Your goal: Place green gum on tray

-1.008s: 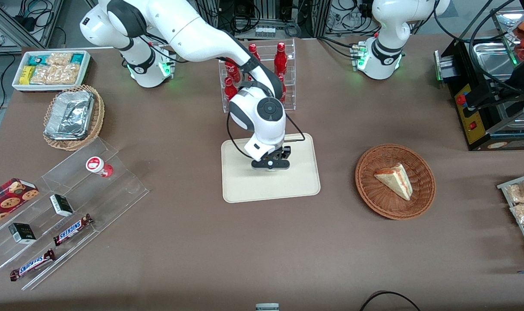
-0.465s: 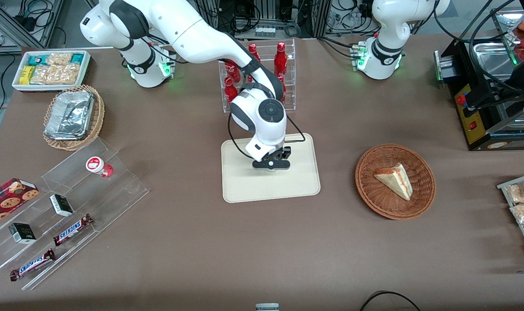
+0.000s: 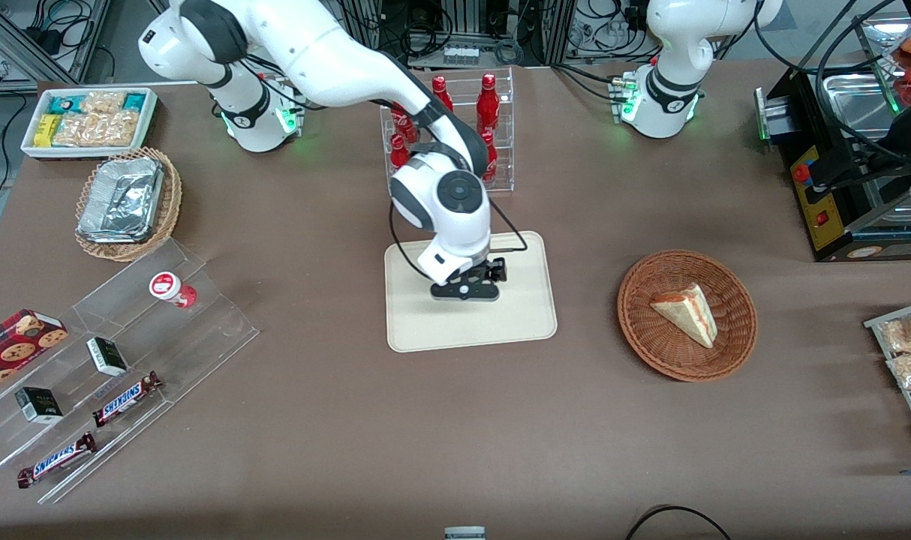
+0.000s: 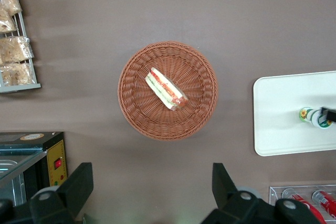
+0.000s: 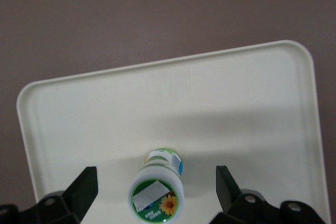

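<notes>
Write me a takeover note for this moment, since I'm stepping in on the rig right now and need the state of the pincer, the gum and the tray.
Pincer: open, above the tray, with its fingers wide apart on either side of the green gum and not touching it.
Green gum: standing upright on the tray, lid up, also visible in the left wrist view.
Done: the gum is on the tray and released.
Left: lift the arm clear without knocking the canister; nothing else appears to remain.
</notes>
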Robot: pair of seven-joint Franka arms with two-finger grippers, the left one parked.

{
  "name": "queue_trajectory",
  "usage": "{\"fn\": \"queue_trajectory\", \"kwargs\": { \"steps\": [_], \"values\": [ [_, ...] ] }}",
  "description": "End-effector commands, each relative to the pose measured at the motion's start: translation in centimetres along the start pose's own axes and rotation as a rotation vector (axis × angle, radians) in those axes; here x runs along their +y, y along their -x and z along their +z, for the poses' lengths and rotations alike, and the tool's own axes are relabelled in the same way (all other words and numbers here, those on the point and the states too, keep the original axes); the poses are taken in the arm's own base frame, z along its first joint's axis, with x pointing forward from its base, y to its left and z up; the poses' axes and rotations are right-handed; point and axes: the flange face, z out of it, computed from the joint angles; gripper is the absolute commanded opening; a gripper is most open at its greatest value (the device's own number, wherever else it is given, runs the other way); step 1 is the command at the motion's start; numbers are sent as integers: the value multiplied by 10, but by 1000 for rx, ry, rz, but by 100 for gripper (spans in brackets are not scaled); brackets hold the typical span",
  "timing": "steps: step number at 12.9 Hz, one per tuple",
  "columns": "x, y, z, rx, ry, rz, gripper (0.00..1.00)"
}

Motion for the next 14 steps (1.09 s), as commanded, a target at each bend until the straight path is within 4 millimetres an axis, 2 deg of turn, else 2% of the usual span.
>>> {"fn": "queue_trajectory", "kwargs": {
  "steps": [1, 3, 5, 7, 10, 12, 14],
  "values": [
    [65, -17, -96, -54, -25, -28, 100],
    [120, -38, -158, -115, 5, -88, 100],
    [188, -60, -216, -141, -4, -138, 100],
    [258, -74, -261, -170, -8, -136, 100],
    [348, -68, -300, -201, -12, -84, 100],
    [387, -57, -315, -186, 10, -63, 100],
    [428, -60, -320, -204, 39, -23, 100]
  ]
}}
